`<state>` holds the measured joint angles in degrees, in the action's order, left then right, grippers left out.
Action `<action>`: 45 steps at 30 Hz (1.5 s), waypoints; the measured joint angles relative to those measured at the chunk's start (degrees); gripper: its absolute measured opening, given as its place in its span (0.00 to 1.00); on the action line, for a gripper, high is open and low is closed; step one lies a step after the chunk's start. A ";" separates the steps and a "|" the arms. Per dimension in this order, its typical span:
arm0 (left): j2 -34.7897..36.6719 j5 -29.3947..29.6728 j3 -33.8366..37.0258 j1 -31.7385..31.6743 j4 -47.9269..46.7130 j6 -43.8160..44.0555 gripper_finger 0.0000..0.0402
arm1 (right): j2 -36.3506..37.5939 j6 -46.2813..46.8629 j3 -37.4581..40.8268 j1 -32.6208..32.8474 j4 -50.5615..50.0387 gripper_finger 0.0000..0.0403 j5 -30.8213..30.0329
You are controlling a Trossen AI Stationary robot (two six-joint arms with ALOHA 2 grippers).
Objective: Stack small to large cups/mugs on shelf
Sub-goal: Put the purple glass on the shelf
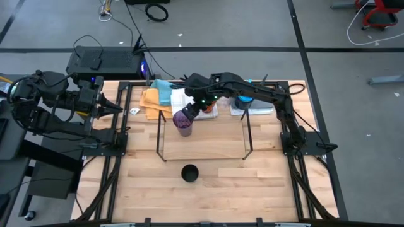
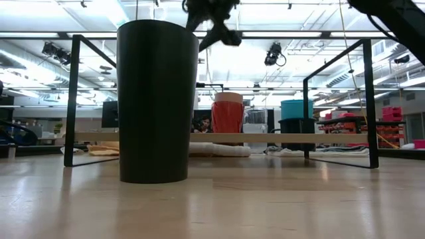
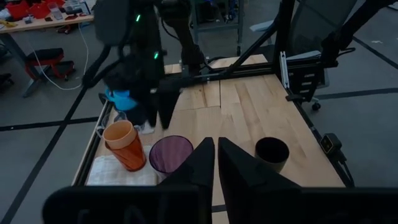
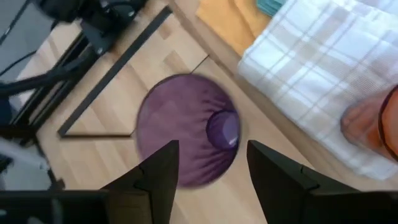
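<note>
A purple cup (image 1: 183, 121) (image 4: 186, 127) stands upright, mouth up, by the far left corner of the black rod shelf (image 1: 203, 157). My right gripper (image 1: 194, 111) (image 4: 211, 174) hovers open just above it, fingers apart and clear of the rim. A black cup (image 1: 189, 173) (image 2: 157, 99) stands alone on the table near the front edge. An orange cup (image 3: 124, 144) (image 2: 228, 116) sits on the towels behind the shelf. A blue cup (image 1: 245, 99) stands farther right. My left gripper (image 3: 216, 155) is shut and waits raised at the table's left edge.
Folded cloths lie along the far edge: an orange one (image 1: 151, 101), a teal one (image 1: 165, 88) and a white checked towel (image 4: 305, 68). Black arm-mount rails (image 1: 113, 135) run down both sides of the table. Bare wood lies around the black cup.
</note>
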<state>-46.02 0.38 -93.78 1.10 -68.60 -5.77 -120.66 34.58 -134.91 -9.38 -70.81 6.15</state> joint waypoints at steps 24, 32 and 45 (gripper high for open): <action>0.00 0.00 0.00 0.00 -0.35 0.47 0.08 | -0.56 -28.80 3.79 5.12 -6.51 0.49 -9.31; 0.00 0.00 0.00 -0.01 -0.32 0.55 0.10 | -0.53 -28.36 9.63 5.13 -4.11 0.50 -8.93; 0.00 0.00 0.00 0.00 -0.28 0.55 0.07 | -0.48 -29.13 13.20 4.63 4.87 0.50 -10.12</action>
<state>-46.02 0.38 -93.78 1.10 -68.88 -5.21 -121.14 5.45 -121.71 -4.75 -65.93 -3.97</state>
